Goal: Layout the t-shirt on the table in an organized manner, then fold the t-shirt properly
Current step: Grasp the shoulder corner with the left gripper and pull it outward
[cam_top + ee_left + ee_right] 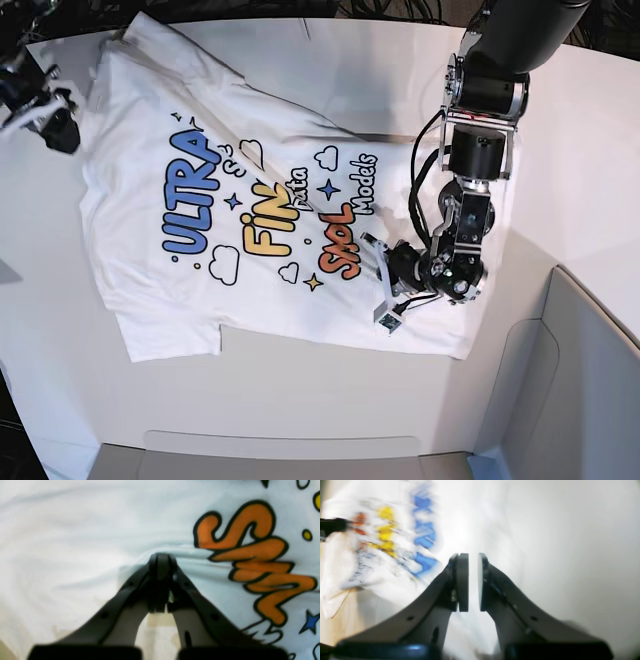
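Left gripper (160, 557) fingers are clamped on a fold of the t-shirt (200, 130) beside its orange lettering (252, 560); right gripper (473, 580) fingers stand slightly apart, holding nothing, above the desk (300, 390).

Our left gripper (160, 562) has matte black fingers that flare into wide curved arms dotted with small round holes; our right gripper (470, 580) carries flat dark pads; black cables loop beside silver-ringed black joints.
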Controlling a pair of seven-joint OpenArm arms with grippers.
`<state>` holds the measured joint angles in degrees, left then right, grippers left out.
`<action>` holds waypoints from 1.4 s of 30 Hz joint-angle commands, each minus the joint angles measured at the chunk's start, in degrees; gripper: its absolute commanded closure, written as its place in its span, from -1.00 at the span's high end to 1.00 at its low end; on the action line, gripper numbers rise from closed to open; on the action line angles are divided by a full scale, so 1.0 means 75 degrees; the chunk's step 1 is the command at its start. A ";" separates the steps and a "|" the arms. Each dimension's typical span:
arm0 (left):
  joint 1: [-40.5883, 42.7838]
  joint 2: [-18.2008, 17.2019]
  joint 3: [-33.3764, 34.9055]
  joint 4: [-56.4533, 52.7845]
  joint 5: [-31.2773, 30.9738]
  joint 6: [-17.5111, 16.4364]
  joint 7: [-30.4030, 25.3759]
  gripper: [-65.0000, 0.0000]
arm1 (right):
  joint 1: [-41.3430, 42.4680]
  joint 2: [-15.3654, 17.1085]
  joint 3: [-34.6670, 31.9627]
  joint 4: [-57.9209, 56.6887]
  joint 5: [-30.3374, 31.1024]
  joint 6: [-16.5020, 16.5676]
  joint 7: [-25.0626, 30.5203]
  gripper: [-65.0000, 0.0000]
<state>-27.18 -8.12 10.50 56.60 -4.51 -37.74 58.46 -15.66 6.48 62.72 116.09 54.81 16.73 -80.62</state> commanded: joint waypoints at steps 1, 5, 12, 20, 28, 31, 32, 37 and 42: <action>0.0219 -0.0107 0.0000 0.0160 0.0455 0.0009 0.0886 -1.00 | 0.0336 -0.0049 -0.0210 0.0105 -0.0527 0.0037 0.0083 -0.78; 0.0488 -0.0236 0.0012 0.1051 0.0467 0.0009 0.1050 -1.00 | 0.1250 -0.0378 -0.1101 -0.0048 -0.2777 0.0061 0.0083 -0.80; 0.0746 -0.0424 0.0012 0.1778 0.0467 0.0009 0.1179 -1.00 | 0.1367 -0.0120 -0.2320 -0.1454 -0.4746 0.0049 0.0135 -1.00; 0.0957 -0.0752 0.0000 0.3478 0.0467 -0.0003 0.1659 -1.00 | 0.1719 -0.0096 -0.2402 -0.1466 -0.4946 -0.0010 0.0159 -1.00; 0.1356 -0.0670 -0.0797 0.6420 0.0455 -0.0003 0.2187 -1.00 | 0.1777 0.0044 -0.2390 -0.1056 -0.4922 -0.0010 0.0159 -1.00; 0.1391 -0.0400 -0.1183 0.7006 0.0455 -0.0003 0.2175 -1.00 | 0.1777 0.0033 -0.2390 -0.0809 -0.4910 -0.0010 0.0159 -1.00; 0.1391 -0.0318 -0.1312 0.7135 0.0455 -0.0003 0.2175 -1.00 | 0.1789 0.0033 -0.2390 -0.0798 -0.4910 -0.0010 0.0159 -1.00; 0.1555 -0.0166 -0.2039 0.7662 0.0455 0.0044 0.2175 -1.00 | 0.1813 0.0033 -0.2390 -0.0399 -0.4887 -0.0010 0.0159 -1.00; 0.1907 -0.0177 -0.3106 0.7955 0.0455 0.0044 0.2187 -1.00 | 0.1766 -0.0190 -0.2390 -0.0001 -0.4887 0.0049 0.0159 -1.00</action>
<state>-11.70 -9.30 -13.13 115.22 -0.56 -37.50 76.05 -3.01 4.12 44.62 114.78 18.09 16.73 -80.18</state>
